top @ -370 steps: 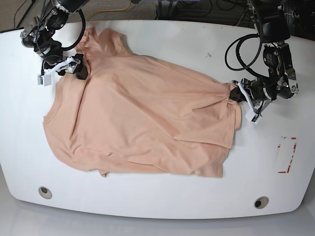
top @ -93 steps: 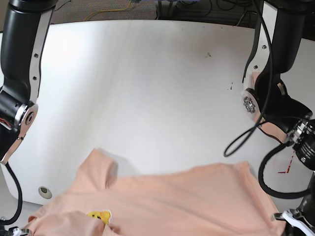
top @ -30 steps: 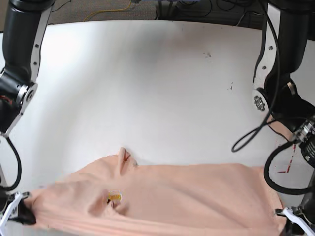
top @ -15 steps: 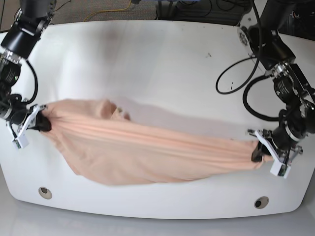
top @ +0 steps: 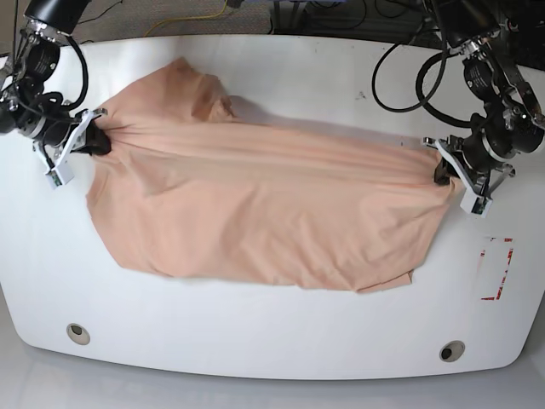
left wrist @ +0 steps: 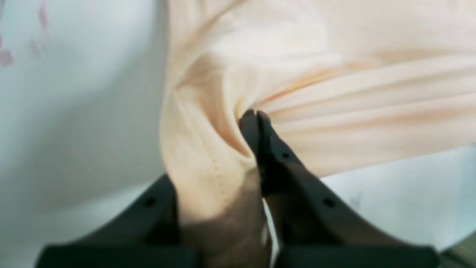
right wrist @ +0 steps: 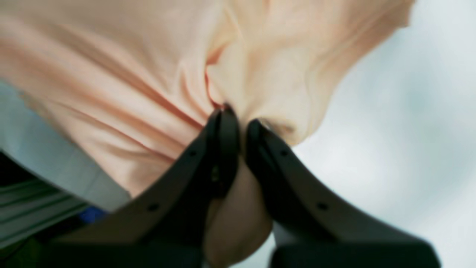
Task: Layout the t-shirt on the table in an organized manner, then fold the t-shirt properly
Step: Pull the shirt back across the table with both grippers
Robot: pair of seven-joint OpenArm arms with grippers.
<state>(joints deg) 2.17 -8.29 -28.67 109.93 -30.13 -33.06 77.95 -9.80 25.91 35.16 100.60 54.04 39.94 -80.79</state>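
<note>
T-shirt: the t-shirt (top: 255, 213) is lying spread across the middle of the table (top: 272, 341), peach side up, no print showing, stretched between the 2 grippers
T-shirt edges: the far edge is running taut from one gripper to the other; the near edge is sagging unevenly, with a corner folding under near the base view's lower right
T-shirt sleeve: 1 sleeve is lying bunched at the far left of the base view, just beyond the right gripper
Right gripper: the right gripper (top: 95, 141) is sitting at the base view's left, its 2 black fingers (right wrist: 227, 130) pressing together on a gathered pinch of cloth (right wrist: 238, 74)
Right wrist view: creases are fanning out from the pinch; loose cloth is hanging down between the finger bases
Left gripper: the left gripper (top: 443, 170) is sitting at the base view's right, its fingers (left wrist: 256, 126) pressing tightly together on a hemmed edge of the t-shirt (left wrist: 297, 74)
Left wrist view: folds are radiating from the fingertips; a stitched hem is draping over the left finger base
Table marks: a red-marked rectangle (top: 496, 268) is lying just beyond the t-shirt, near the left gripper; 2 round grommet holes (top: 77, 332) are sitting along the near edge, well apart from the cloth
Sharpness: both wrist views are appearing soft and blurred
</note>
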